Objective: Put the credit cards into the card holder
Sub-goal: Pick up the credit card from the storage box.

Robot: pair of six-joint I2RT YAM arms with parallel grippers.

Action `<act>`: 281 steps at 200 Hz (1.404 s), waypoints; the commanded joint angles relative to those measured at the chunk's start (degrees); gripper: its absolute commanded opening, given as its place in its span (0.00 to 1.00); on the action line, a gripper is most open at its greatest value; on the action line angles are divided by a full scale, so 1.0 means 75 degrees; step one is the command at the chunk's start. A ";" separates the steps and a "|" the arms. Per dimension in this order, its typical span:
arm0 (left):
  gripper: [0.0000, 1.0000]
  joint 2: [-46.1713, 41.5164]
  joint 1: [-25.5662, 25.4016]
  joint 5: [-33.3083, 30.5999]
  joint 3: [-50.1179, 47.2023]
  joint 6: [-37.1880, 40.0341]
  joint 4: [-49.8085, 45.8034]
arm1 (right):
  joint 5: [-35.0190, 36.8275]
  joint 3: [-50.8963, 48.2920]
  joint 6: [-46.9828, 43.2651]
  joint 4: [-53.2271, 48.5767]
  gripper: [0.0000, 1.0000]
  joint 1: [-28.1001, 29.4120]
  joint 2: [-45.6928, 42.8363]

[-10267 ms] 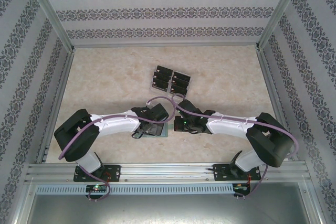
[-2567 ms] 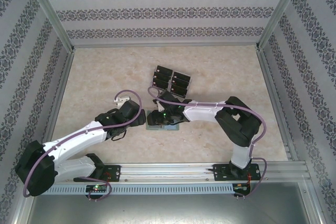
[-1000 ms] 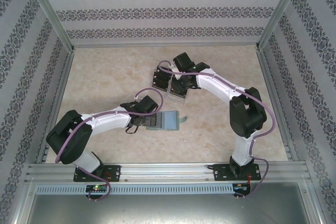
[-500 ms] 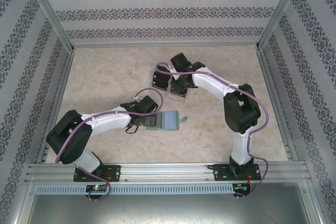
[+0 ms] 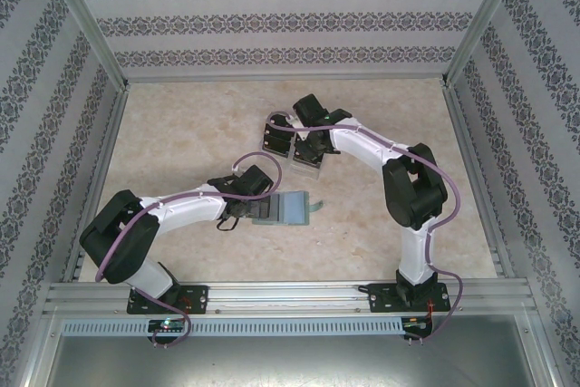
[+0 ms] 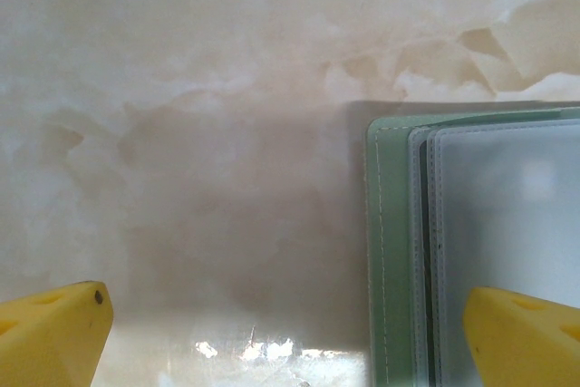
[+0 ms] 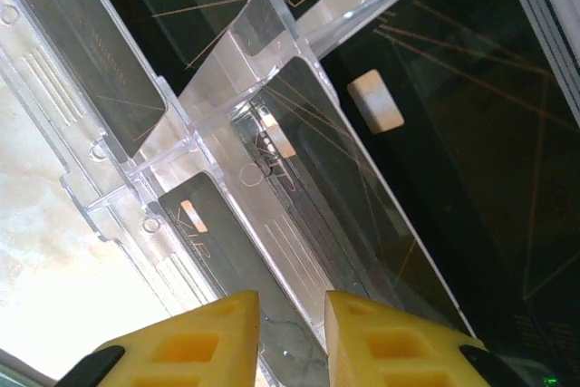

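Observation:
The card holder (image 5: 290, 208) lies open on the table, a grey-green wallet (image 6: 391, 251) with clear sleeves inside. My left gripper (image 5: 257, 208) hovers at its left edge, wide open (image 6: 285, 310), one yellow fingertip (image 6: 521, 337) over the sleeves. Several black credit cards (image 5: 275, 139) stand in a clear tray (image 5: 295, 157) further back. My right gripper (image 5: 305, 140) is down over that tray. Its jaws (image 7: 292, 314) stand narrowly apart, straddling a clear divider and the edge of a black card (image 7: 204, 224). I see no firm contact with the card.
The clear tray (image 7: 217, 133) has upright dividers with cards leaning in its slots; a large dark card (image 7: 471, 115) lies to the right. Marble table (image 6: 181, 133) lies bare left of the wallet. Metal frame rails (image 5: 290, 295) border the near edge.
The right gripper's jaws have opened a little over the tray slot, and the right arm's elbow has drawn in slightly. The left arm and the wallet have not moved.

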 commanded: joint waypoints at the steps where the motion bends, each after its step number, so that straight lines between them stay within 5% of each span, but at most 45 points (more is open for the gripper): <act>1: 1.00 0.0000 -0.0054 -0.0154 -0.0022 -0.0019 0.0081 | 0.0022 -0.0054 -0.0047 -0.0109 0.22 0.0094 -0.0094; 85: 1.00 0.0000 -0.0054 -0.0188 0.0012 0.0021 0.0055 | -0.0296 0.0081 -0.0399 -0.0323 0.00 0.0105 -0.0150; 281: 1.00 0.0037 -0.0057 -0.0189 0.0142 0.0049 0.0020 | -0.0913 0.0872 -0.0230 -0.0785 0.00 0.0152 -0.1151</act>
